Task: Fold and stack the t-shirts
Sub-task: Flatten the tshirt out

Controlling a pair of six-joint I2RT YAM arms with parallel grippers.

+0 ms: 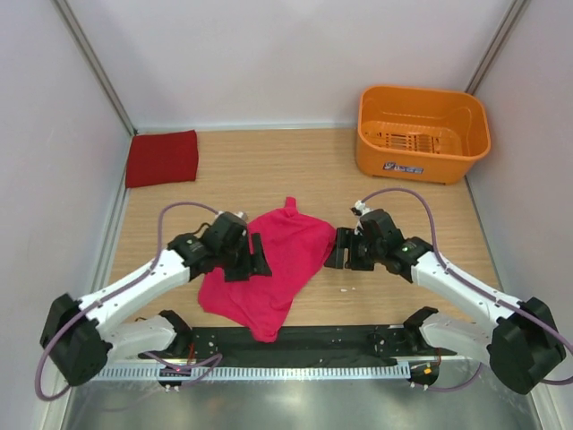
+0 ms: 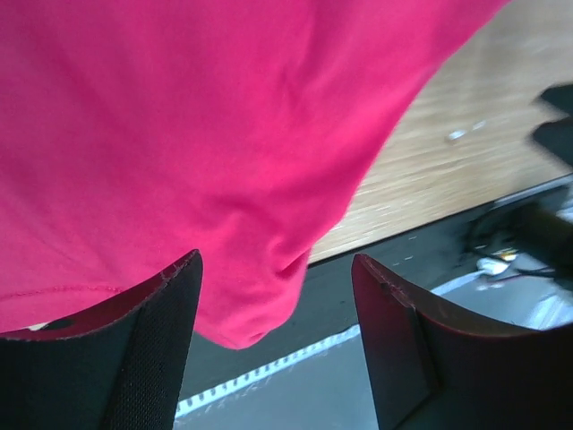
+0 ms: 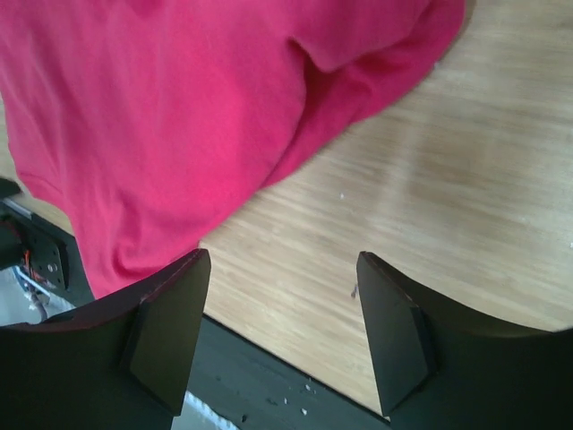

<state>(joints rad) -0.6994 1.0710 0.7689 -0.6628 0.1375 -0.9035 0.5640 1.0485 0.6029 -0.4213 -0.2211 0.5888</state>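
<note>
The magenta-pink t-shirt [image 1: 273, 264] lies crumpled in the middle of the table, its lower tip hanging over the black front rail. The crimson red t-shirt [image 1: 162, 158] lies folded flat at the far left corner. My left gripper [image 1: 253, 255] is open over the pink shirt's left part; the shirt fills the left wrist view [image 2: 179, 134]. My right gripper [image 1: 338, 249] is open at the shirt's right edge, over bare wood; the shirt [image 3: 161, 107] lies at the upper left of the right wrist view. Neither gripper holds anything.
An orange plastic basket [image 1: 421, 134] stands at the far right corner. White walls close in the table on the left, back and right. The black rail [image 1: 295, 340] runs along the front edge between the arm bases.
</note>
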